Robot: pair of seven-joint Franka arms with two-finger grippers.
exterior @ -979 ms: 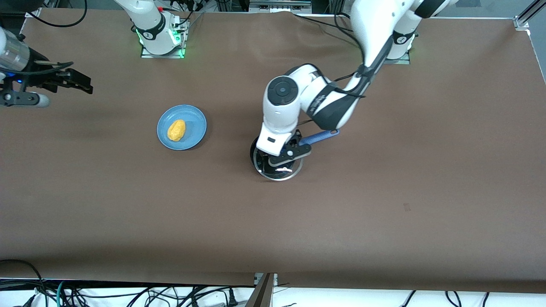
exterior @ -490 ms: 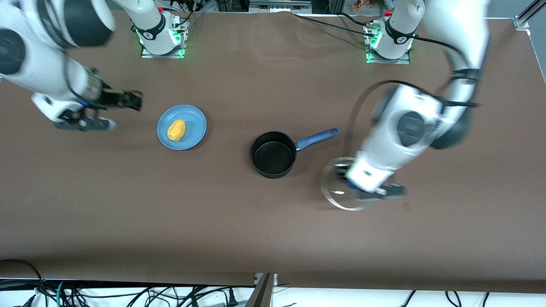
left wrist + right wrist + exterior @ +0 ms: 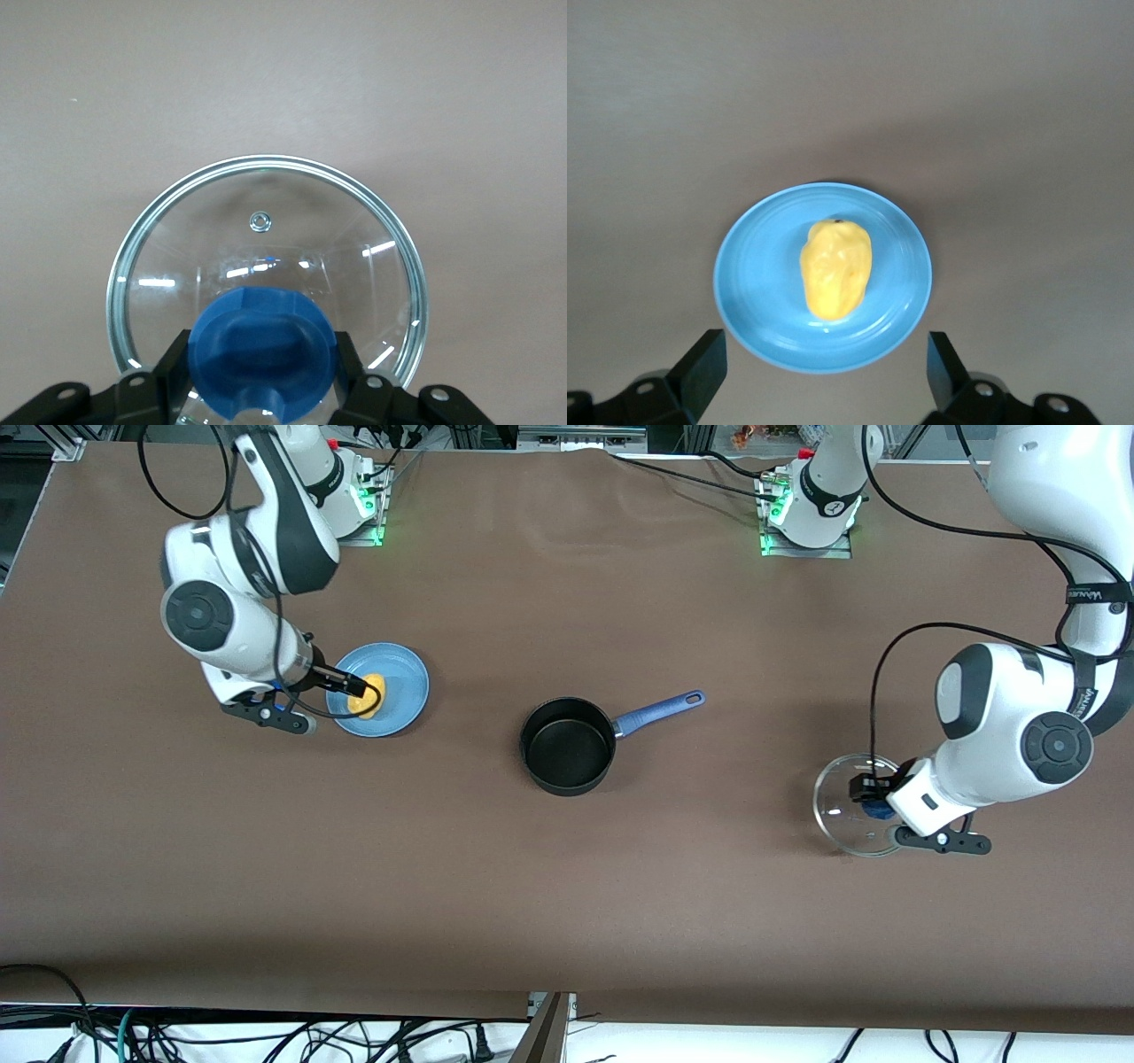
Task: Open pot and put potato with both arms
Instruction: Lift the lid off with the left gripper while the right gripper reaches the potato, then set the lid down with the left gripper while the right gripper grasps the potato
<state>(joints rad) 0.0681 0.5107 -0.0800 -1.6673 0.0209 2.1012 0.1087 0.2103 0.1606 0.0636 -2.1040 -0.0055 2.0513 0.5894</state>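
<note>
Glass lid (image 3: 266, 257) gripped; potato (image 3: 835, 268) apparently untouched.

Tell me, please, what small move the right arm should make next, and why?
Probably lower the right gripper straight down onto the potato. Its jaws stand open over the blue plate with the potato between them, and the pot is already open, its lid held by the left gripper.

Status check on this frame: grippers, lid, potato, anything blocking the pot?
Left gripper shut on lid knob, off pot. Right gripper open over potato on plate. Pot mouth unobstructed.
</note>
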